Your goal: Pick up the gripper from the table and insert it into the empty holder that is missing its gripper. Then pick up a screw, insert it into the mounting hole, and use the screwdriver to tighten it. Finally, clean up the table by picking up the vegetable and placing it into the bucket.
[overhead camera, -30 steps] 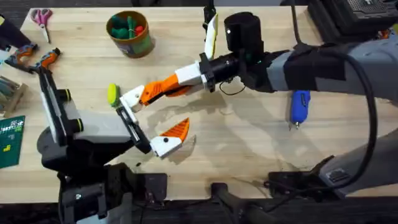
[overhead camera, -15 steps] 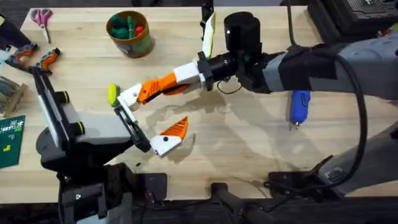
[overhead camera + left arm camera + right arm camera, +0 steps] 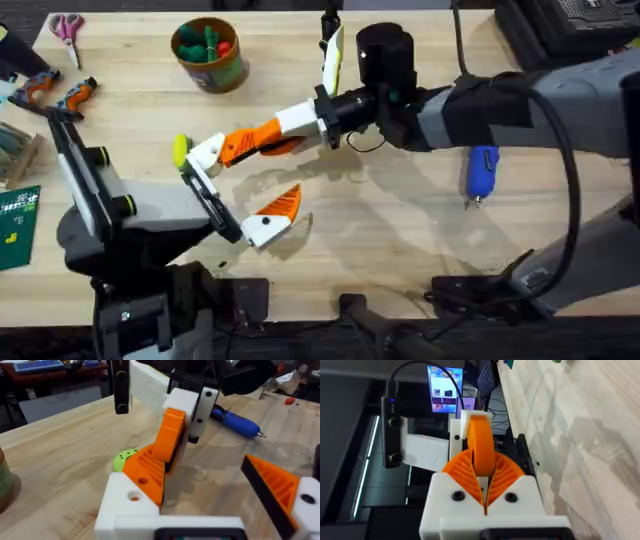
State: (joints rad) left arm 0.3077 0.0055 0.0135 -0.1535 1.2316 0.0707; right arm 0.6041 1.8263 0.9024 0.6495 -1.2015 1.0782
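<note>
From overhead, the pale wooden desk (image 3: 400, 240) carries the round olive-green tub with an orange-yellow band, the bucket (image 3: 209, 54), in the upper left of the frame, with red and green toy pieces inside it. Pink-handled scissors (image 3: 68, 29) lie at the top left corner. The blue pen-shaped electric screwdriver (image 3: 482, 172) lies right of centre, its thin bit pointing toward the lower edge. The left pincer (image 3: 240, 195) reaches in from the lower left with its fingers spread wide: one white mount sits beside a lime-green round disc (image 3: 181, 151), the other carries an orange ribbed triangular tip (image 3: 280, 206) lower down. The right pincer (image 3: 250, 146) stretches across from the right, closed on the small orange plastic gripper piece (image 3: 240, 148), which meets the left arm's upper white mount, the holder (image 3: 205, 155). In the left wrist view, that orange piece (image 3: 150, 467) sits against the white blocky holder (image 3: 122, 502) at lower centre, with the right pincer's orange fingers (image 3: 170, 435) clamped on it from above; the green disc (image 3: 122, 459) peeks out behind, and the screwdriver (image 3: 237, 422) lies at the upper right. In the right wrist view, the two orange ribbed fingers (image 3: 460, 467) press together around an upright orange piece (image 3: 481, 442) at centre, the desk (image 3: 580, 435) running along the right side.
</note>
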